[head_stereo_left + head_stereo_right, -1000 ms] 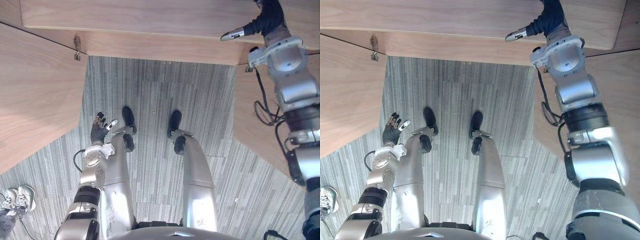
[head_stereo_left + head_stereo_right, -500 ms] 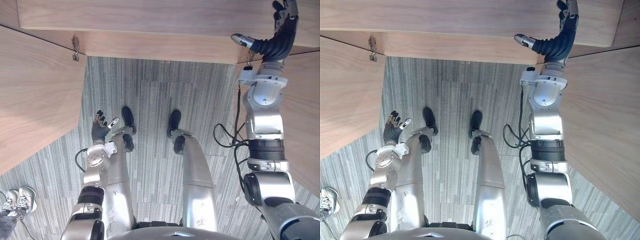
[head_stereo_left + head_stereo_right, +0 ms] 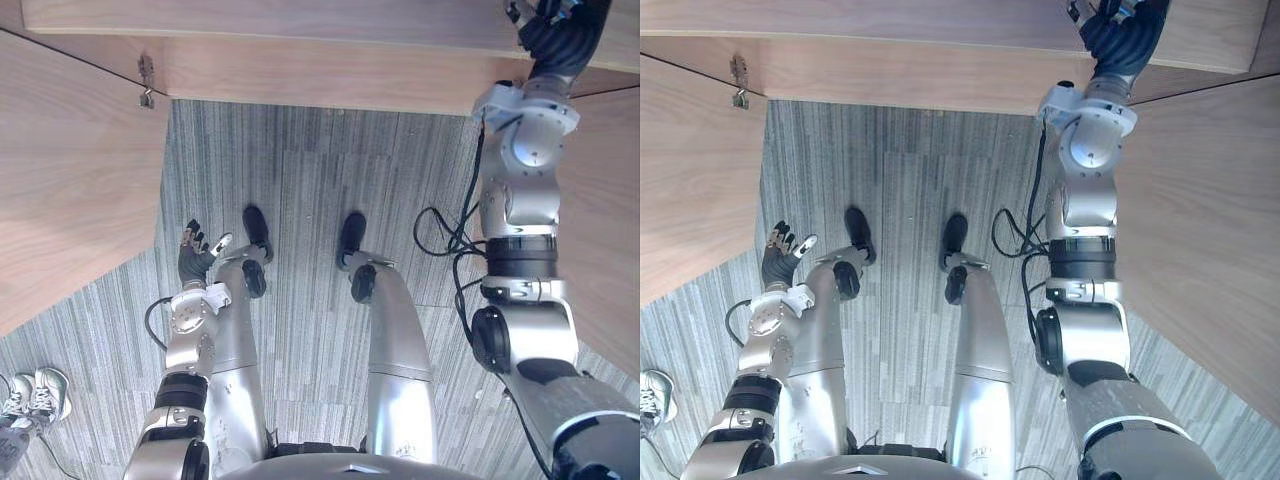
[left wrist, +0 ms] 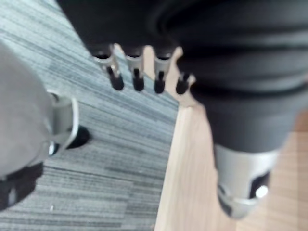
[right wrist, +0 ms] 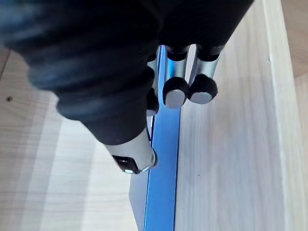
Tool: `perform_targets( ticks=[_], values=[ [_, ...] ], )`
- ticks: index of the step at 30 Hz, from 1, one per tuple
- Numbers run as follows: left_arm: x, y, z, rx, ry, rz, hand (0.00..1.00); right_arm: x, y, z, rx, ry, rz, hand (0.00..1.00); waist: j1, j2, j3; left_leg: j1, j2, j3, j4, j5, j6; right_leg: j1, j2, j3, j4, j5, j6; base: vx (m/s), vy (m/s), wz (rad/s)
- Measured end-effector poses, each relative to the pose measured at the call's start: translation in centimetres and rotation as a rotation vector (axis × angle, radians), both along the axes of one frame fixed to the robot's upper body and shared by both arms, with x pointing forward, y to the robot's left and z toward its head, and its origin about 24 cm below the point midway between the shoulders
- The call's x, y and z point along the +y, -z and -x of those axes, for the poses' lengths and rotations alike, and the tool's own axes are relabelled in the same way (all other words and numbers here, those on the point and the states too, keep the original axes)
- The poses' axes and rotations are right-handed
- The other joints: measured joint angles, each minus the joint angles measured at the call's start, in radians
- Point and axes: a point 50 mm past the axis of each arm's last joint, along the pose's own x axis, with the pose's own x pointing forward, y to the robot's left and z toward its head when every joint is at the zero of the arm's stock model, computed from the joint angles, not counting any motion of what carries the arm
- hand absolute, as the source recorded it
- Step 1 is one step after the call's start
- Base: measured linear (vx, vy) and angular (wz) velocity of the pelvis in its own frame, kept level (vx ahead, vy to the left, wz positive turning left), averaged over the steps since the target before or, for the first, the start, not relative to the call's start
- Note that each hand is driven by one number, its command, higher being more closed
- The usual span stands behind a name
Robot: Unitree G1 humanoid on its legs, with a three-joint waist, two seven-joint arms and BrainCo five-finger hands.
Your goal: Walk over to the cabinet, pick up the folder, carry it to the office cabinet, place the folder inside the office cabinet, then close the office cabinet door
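The right hand, inside the cabinet at the frame's upper right, pinches the blue folder, which stands on edge. Curled fingers lie on one side and the thumb on the other. The folder's long axis runs in line with the hand. The left hand hangs relaxed and empty.

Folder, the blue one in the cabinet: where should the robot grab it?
The folder: pinch its narrow edge across both flat sides. It stands thin and on edge beside a wooden panel, so the right hand should probably come straight at that edge.
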Motion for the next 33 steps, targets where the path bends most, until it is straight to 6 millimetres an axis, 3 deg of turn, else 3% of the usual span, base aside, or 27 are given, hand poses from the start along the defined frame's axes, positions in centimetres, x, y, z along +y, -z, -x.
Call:
perform_targets(
  ticks=[13,25,33],
  values=[
    [0.6,-0.1,0.1,-0.02,-0.025,0.017,0.0,1.0,-5.7,-1.3,-0.003,-0.013,0.104,1.0,0.013,0.001,0.008,-0.038,-0.011,-0.019,-0.002,0.014,0.006,-0.031,-0.018,-0.024,0.02,-0.014,-0.001,0.0,-0.005,0.05],
    [0.8,0.1,0.2,-0.017,-0.043,0.032,0.0,1.2,-7.5,-1.9,0.026,-0.027,0.114,1.0,0.011,0.001,0.009,-0.04,-0.043,-0.036,-0.042,0.045,0.001,-0.032,-0.047,-0.047,0.024,-0.022,-0.005,0.0,-0.005,0.12],
    [0.9,0.8,0.7,0.001,-0.049,0.065,0.0,0.8,-8.2,-2.1,0.043,-0.04,0.136,1.0,0.007,0.001,0.009,-0.021,-0.058,-0.032,-0.128,0.104,-0.003,-0.029,-0.057,-0.061,-0.017,0.001,-0.011,-0.03,-0.009,0.06]
  ],
)
